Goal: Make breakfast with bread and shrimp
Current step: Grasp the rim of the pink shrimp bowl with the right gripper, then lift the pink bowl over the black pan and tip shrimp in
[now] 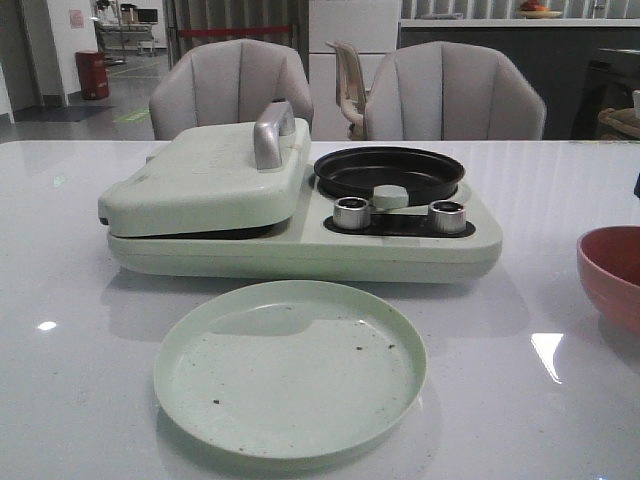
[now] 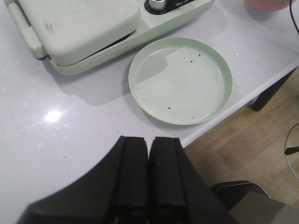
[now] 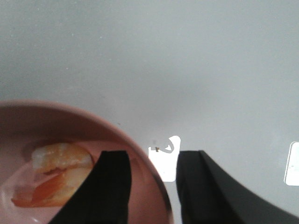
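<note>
Few shrimp (image 3: 58, 179) in bowl (image 3: 140, 154), beside R claw (image 3: 152, 186).

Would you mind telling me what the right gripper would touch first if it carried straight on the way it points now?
Most likely the pink bowl's rim: the open right gripper straddles it, one finger inside above the shrimp, the other outside over the table. Depth is unclear.

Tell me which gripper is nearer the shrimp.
Right. The right gripper hangs over the pink bowl's rim beside the shrimp; the left gripper is over bare table near the green plate.
</note>
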`<state>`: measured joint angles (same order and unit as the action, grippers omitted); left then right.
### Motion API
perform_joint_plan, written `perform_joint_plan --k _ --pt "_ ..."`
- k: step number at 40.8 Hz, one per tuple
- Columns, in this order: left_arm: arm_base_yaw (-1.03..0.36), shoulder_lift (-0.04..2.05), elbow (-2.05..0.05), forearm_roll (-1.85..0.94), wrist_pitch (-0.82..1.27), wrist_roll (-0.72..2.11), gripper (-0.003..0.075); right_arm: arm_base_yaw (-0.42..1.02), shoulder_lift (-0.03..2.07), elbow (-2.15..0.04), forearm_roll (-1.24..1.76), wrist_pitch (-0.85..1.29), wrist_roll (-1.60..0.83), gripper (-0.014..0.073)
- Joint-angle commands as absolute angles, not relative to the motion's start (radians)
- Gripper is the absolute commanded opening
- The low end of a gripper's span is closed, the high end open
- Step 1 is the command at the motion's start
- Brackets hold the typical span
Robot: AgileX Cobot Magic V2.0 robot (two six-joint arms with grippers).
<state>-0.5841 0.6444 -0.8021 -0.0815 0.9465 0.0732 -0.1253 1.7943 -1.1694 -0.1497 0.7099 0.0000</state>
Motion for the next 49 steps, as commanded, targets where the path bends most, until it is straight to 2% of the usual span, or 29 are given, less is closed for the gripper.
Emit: perform_joint_plan --k 1,13,22,27,34,41,49 --pt "-0.589 0.642 -0.828 -0.087 0.875 0.065 0.0100 -0.133 1.761 -1.208 -0.168 0.701 -0.026 0.0359" --pt "-0.589 0.642 -0.828 -0.087 0.875 0.065 0.0100 -0.133 1.771 -1.213 -0.177 0.702 -0.028 0.0131" --pt "-0.589 0.642 -0.828 -0.082 0.875 0.065 0.0100 -0.133 1.764 -1.278 -0.178 0.739 -0.028 0.0041" --pt "-0.589 0.642 -0.828 -0.071 0.875 0.065 0.0100 -0.118 1.747 -1.383 -0.201 0.841 -0.035 0.0039" --pt "-0.589 0.642 -0.828 -0.068 0.875 0.065 0.0100 -0.025 1.728 -1.571 -0.353 0.992 -0.038 0.0044" --pt "-0.589 0.642 -0.828 -0.068 0.875 0.065 0.0100 0.163 1.731 -1.707 -0.627 1.043 0.000 0.0044" --pt "-0.589 0.642 -0.828 -0.068 0.875 0.065 0.0100 0.370 1.743 -1.759 -1.041 1.012 0.199 0.0044"
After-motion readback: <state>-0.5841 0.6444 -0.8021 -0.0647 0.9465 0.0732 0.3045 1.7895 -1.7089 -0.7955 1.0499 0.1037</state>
